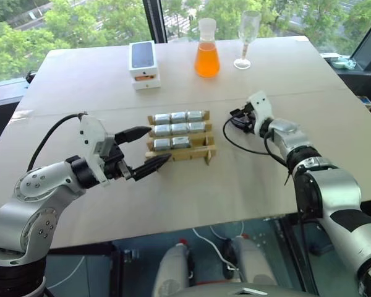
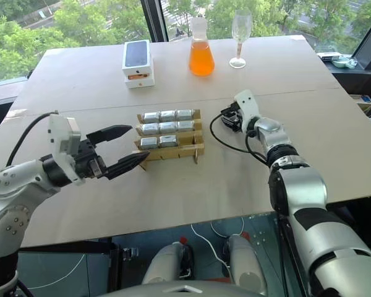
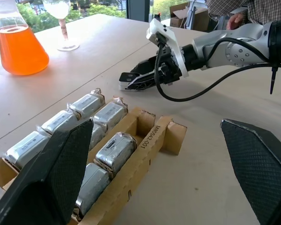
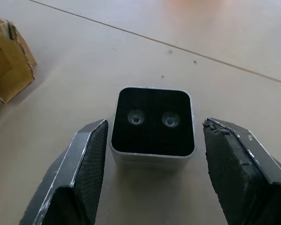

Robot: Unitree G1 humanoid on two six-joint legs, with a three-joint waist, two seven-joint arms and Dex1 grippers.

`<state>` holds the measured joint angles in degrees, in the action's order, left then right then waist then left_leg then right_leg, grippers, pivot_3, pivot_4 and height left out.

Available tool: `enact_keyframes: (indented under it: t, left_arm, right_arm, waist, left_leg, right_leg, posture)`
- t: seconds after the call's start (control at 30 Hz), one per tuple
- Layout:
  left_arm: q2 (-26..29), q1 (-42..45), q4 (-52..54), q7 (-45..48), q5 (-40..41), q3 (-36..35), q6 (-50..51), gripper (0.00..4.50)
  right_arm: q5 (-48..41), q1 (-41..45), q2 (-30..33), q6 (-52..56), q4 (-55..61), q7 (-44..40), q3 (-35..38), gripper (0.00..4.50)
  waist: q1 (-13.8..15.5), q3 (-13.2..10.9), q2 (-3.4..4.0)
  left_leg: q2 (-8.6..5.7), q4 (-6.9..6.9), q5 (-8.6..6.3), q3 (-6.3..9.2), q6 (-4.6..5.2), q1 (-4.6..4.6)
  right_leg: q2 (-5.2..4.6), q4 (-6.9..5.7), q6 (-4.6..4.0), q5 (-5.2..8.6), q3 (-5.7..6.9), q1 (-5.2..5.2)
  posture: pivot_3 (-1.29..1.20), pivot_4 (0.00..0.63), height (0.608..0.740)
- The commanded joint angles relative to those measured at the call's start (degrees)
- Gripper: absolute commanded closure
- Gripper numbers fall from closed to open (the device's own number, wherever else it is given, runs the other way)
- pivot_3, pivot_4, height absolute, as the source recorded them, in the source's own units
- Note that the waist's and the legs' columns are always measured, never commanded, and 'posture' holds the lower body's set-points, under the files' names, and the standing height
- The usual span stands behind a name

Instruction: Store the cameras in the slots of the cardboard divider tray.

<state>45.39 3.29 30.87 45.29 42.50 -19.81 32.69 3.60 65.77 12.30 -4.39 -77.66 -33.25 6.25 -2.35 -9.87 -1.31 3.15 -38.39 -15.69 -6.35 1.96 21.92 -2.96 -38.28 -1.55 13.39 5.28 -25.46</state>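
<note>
The cardboard divider tray (image 1: 179,154) sits mid-table with several silver-grey cameras (image 1: 179,129) lying in its slots. The slot at its front right corner is bare. My left gripper (image 1: 160,144) hovers open just left of the tray, its fingers wide apart and level. To the tray's right, my right gripper (image 1: 233,119) is down at the table. In the right wrist view a black-faced camera (image 4: 153,124) with two small lenses rests on the table between the fingers (image 4: 84,164). There is a gap on each side, so that gripper is open.
A white phone box (image 1: 144,62), a flask of orange liquid (image 1: 207,59) and a wine glass (image 1: 246,37) stand at the table's far side. A black cable (image 1: 241,145) loops from the right wrist. A person's hand (image 3: 234,18) shows beyond the table.
</note>
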Motion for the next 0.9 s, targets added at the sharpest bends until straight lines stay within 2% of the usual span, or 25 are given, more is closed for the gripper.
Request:
enact_keyframes:
  t: [0.03,0.17,0.2,0.27,0.3,0.47,0.6,0.67,0.73,0.83,0.9]
  left_arm:
    - [0.0,-0.2,1.8,-0.2,0.3,-1.1,-1.0,0.00]
    - [-0.2,-1.1,2.4,-0.7,0.5,-1.8,-0.9,0.00]
    - [-0.2,-1.3,2.6,-0.8,0.6,-1.9,-0.9,0.00]
    - [-0.1,-1.6,2.7,-0.9,0.8,-2.0,-0.9,0.00]
    - [-0.1,-1.7,2.7,-0.9,0.7,-2.0,-1.0,0.00]
    - [0.0,-0.2,1.8,-1.2,0.5,-0.9,-0.7,0.00]
    - [0.2,3.5,-0.4,-1.3,0.4,1.0,0.3,0.00]
    - [1.1,5.9,-3.0,0.0,-0.5,2.9,1.0,0.00]
    - [1.7,9.1,-6.6,0.8,-1.8,5.0,1.6,0.00]
    - [1.2,15.9,-13.9,2.0,-4.2,8.6,1.2,0.00]
    - [-0.8,21.7,-19.2,3.5,-4.7,11.4,1.3,0.00]
  right_arm:
    - [-0.4,1.4,-0.2,0.2,0.5,0.4,0.8,1.32]
    - [-0.3,1.2,-0.5,-0.1,0.6,1.0,1.1,1.32]
    - [-0.3,1.1,-0.5,-0.4,0.6,0.9,1.2,1.83]
    - [-0.3,0.8,-0.4,-0.8,0.7,0.9,1.3,2.53]
    - [-0.4,0.7,-0.3,-1.0,0.8,0.7,1.3,2.62]
    - [0.0,-0.1,0.8,-4.7,2.1,-0.9,0.5,2.62]
    - [3.0,-1.9,1.7,-19.8,7.5,-4.2,-4.2,2.62]
    - [-2.6,-4.3,0.2,-22.2,13.5,-11.5,-2.5,2.62]
    - [-5.5,-8.3,-0.5,-24.1,22.4,-17.1,-3.9,2.62]
    - [-0.9,-14.7,1.6,-33.0,35.3,-18.6,-10.2,2.62]
    - [5.9,-16.7,3.9,-42.2,40.4,-15.0,-14.0,2.62]
  waist:
    - [0.0,0.0,0.00]
    - [0.0,0.0,0.00]
    - [0.0,0.0,0.00]
    - [0.0,0.0,0.00]
    - [0.0,0.0,0.00]
    - [0.0,0.0,0.01]
    - [0.1,0.0,0.01]
    - [0.1,0.0,0.01]
    - [0.0,0.0,0.01]
    - [0.5,0.0,0.01]
    - [0.9,0.0,0.04]
  left_leg:
    - [0.00,0.00,0.00,0.00,0.00,0.00]
    - [0.00,0.00,0.00,0.00,0.00,0.00]
    - [0.00,0.00,0.00,0.00,0.00,0.00]
    - [0.00,0.00,0.00,0.00,0.00,0.00]
    - [0.00,0.00,0.00,0.00,0.00,0.00]
    - [0.00,0.00,0.00,0.00,0.00,0.01]
    - [-0.01,0.00,0.00,0.02,0.00,0.04]
    - [-0.01,0.00,0.00,0.02,0.00,0.04]
    - [0.02,0.00,0.00,0.01,0.00,0.02]
    - [0.06,0.04,0.02,0.06,-0.04,0.02]
    - [0.04,0.02,0.03,0.10,-0.05,0.05]
  right_leg:
    - [0.00,0.00,0.00,0.00,0.00,0.00]
    - [0.00,0.01,0.00,0.00,0.00,0.00]
    - [0.00,0.01,0.00,0.00,0.00,0.00]
    - [0.00,0.01,0.00,0.00,0.00,0.00]
    - [0.00,0.01,0.00,0.00,0.00,0.00]
    - [0.00,0.02,0.00,0.00,0.00,0.00]
    - [0.01,0.06,0.01,0.00,0.02,0.00]
    - [0.02,0.06,0.02,0.00,0.02,0.00]
    - [0.08,0.07,0.03,-0.01,0.00,0.00]
    - [0.11,0.06,0.03,-0.01,0.05,0.00]
    - [0.10,0.06,0.04,0.00,0.11,0.00]
  posture:
    - [0.00,0.150,0.740]
    - [0.00,0.150,0.740]
    - [0.00,0.150,0.740]
    - [0.00,0.150,0.740]
    - [0.00,0.150,0.740]
    - [0.00,0.150,0.740]
    - [0.00,0.150,0.740]
    - [0.00,0.150,0.740]
    - [0.00,0.150,0.740]
    - [0.00,0.150,0.740]
    - [0.00,0.150,0.740]
